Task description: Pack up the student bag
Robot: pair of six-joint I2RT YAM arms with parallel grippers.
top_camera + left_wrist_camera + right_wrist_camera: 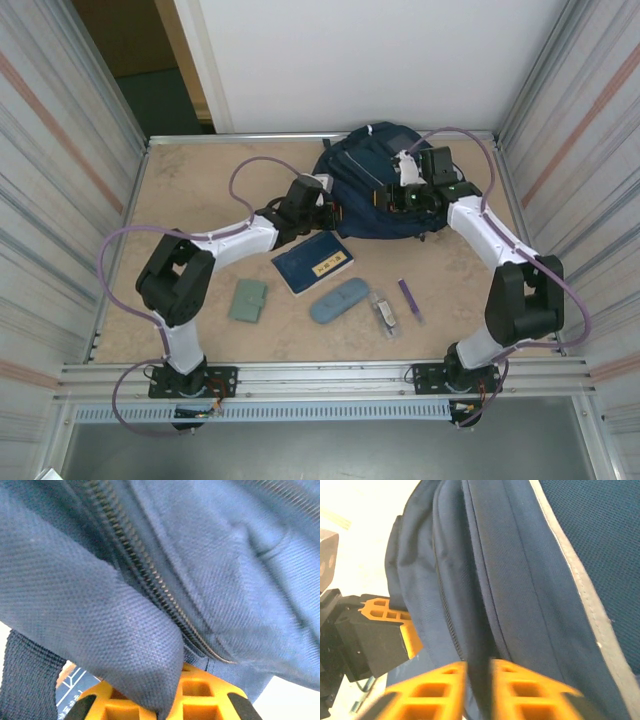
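Observation:
The student bag [365,190], a big navy-blue backpack, lies at the back middle of the table. My left gripper [327,207] is at its left edge. In the left wrist view that gripper [167,706] is shut on a fold of the bag's fabric [100,625], right beside the zipper [150,580]. My right gripper [397,196] is on the bag from the right. Its orange fingers [435,687] look blurred and stand slightly apart, so the gripper [479,682] is open. A fold of the bag [520,580] lies in the narrow gap. The left gripper's orange finger [382,609] shows just across the fabric.
In front of the bag lie a flat blue booklet [312,263], a green wallet [247,300], a blue-grey oval case [339,300], a small clear item [383,312] and a purple pen [410,298]. Metal walls close in both sides.

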